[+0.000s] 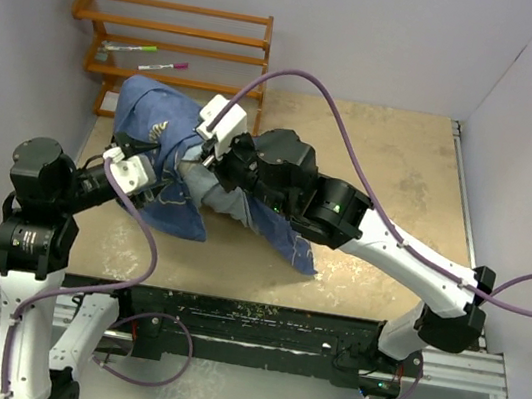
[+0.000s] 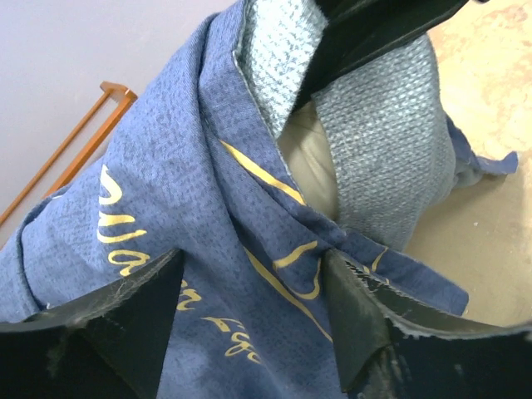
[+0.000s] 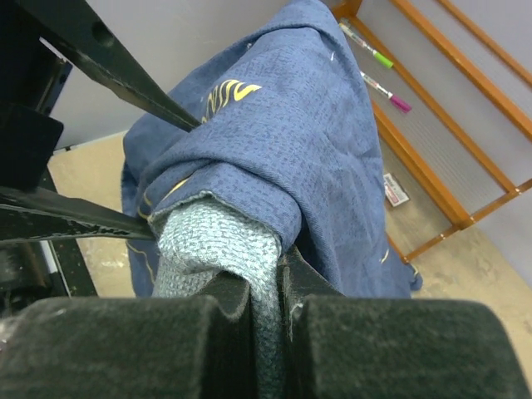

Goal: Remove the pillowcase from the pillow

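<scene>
At the surface's far-left corner: pillowcase pinched in right claw, left claw held wide. Peel-off in hand; left grip judged needed next.

top external: above near edge, looking down on whole table | left wrist: close, facing right | right wrist: close, facing far-left | shared: pillowcase, rack

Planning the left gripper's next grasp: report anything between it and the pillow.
Only the pillowcase: its blue folds fill the open left gripper, hiding the pillow except a cream patch above.
</scene>
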